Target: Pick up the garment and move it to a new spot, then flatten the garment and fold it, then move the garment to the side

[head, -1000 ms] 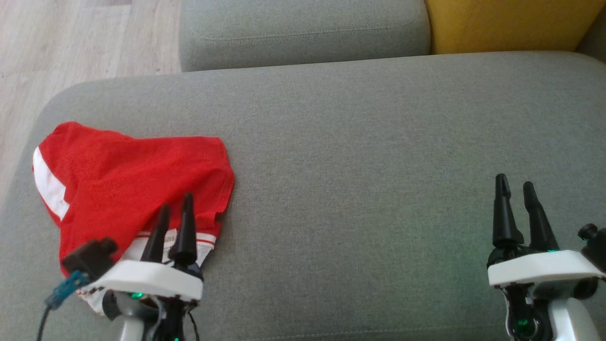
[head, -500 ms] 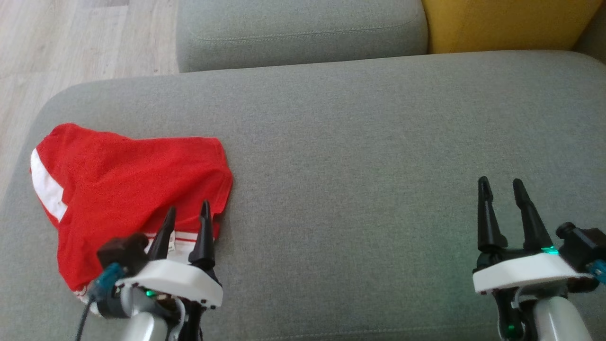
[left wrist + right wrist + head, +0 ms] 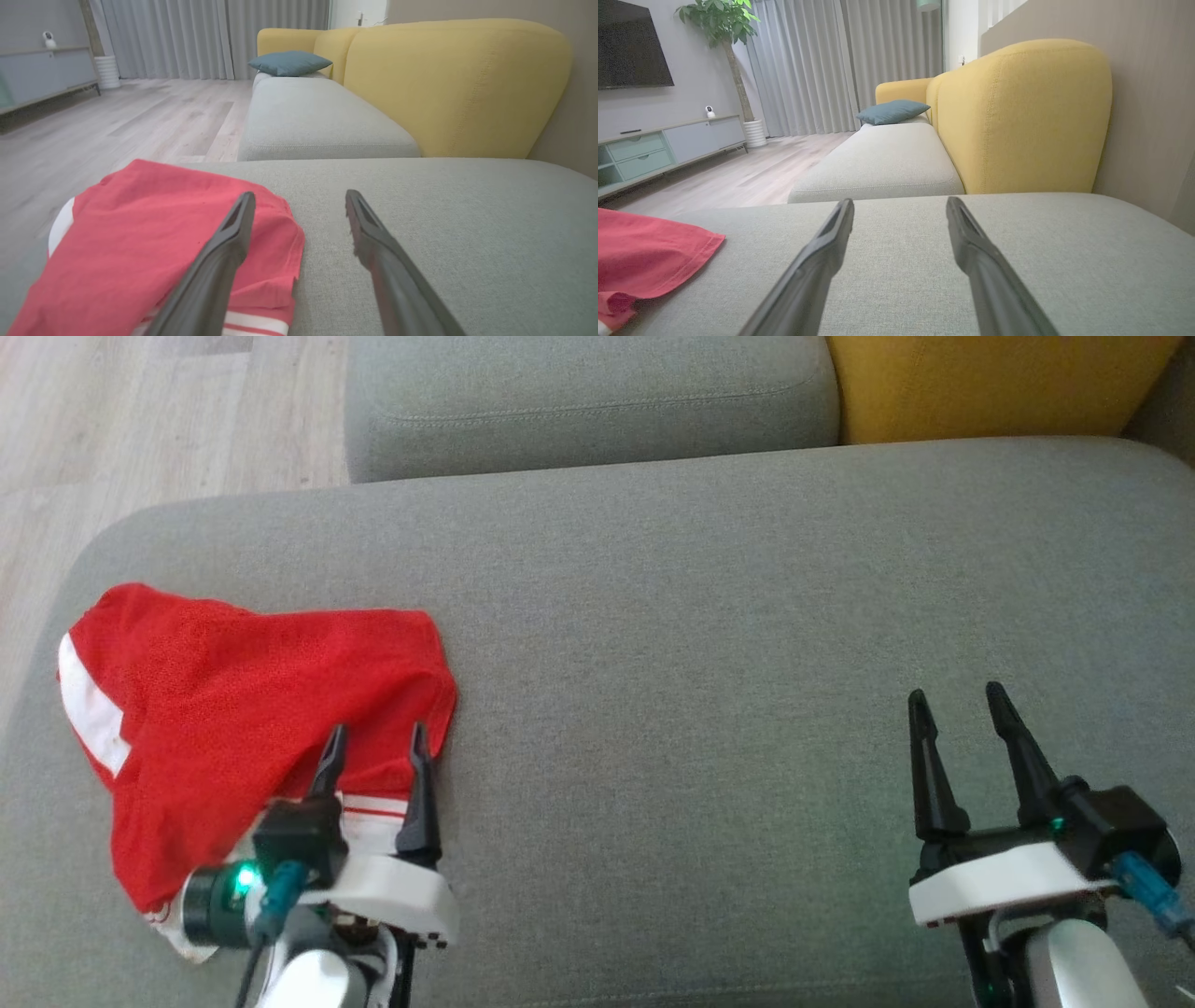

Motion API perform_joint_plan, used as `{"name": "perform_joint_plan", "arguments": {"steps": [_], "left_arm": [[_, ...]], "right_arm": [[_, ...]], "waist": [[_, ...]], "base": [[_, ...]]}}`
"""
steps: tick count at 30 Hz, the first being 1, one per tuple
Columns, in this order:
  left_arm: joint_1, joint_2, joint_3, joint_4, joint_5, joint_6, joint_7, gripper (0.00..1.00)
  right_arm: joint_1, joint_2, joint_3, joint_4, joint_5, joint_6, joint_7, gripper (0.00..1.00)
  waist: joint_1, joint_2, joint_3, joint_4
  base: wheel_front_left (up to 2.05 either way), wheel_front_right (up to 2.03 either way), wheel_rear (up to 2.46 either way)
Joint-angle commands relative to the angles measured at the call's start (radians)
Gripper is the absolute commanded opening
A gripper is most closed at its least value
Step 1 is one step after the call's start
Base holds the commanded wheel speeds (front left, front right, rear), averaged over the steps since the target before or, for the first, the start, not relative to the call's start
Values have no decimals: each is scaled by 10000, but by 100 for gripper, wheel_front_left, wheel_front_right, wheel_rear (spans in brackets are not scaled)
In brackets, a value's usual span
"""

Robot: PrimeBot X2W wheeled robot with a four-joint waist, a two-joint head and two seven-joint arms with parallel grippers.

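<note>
Two grippers show jaws apart, holding nothing: the left gripper (image 3: 378, 733) at 7 o'clock above the striped hem of the red garment (image 3: 233, 691), the right gripper (image 3: 956, 695) at 5 over the bare grey seat cushion (image 3: 700, 616). The garment lies rumpled at 8 to 9, long axis roughly 9-to-3, hem toward 6. A yellow backrest (image 3: 980, 383) stands at 1.

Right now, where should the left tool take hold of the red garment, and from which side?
Probably the near right corner of the red garment, by the striped hem. Come down from above on the robot's side: the cloth lies loose on the sofa cushion, and in the left wrist view the open left tool straddles that edge, one finger over fabric, one over cushion.
</note>
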Motion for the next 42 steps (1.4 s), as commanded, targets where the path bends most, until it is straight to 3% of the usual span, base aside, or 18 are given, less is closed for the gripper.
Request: {"name": "perform_joint_plan", "arguments": {"steps": [1,9,14,26,29,35,42], "left_arm": [[-686,282,5,-445,374,170,-154,100],[-923,700,-1171,-195,1241,583,-418,100],[-1029,824,-1526,-169,1583,726,-535,100],[-790,728,-1508,-690,2197,968,-885,100],[-588,530,-1212,-831,2144,839,-954,100],[-94,-66,-206,-795,1639,25,-954,100],[365,-813,1041,-473,1647,-657,-954,100]], "right_arm": [[-131,-79,222,-439,-455,-6,-207,100],[-93,-85,367,-538,-1826,-6,-473,100],[-82,-87,363,-622,-2115,-7,-591,100],[12,-95,366,-931,-2242,-7,-944,100],[53,-96,305,-866,-1632,-7,-1014,100],[66,-96,193,-424,170,-7,-1014,100],[67,-96,144,131,1081,-7,-1014,100]], "waist": [[0,-1,-3,2],[0,-1,-19,10],[0,-1,-37,16],[0,-1,-71,43],[0,-1,-74,56],[0,-1,-108,82],[0,-1,-171,55]], "base": [[0,0,0],[0,0,0],[0,0,0],[0,0,0],[0,0,0],[0,0,0],[0,0,0]]}}
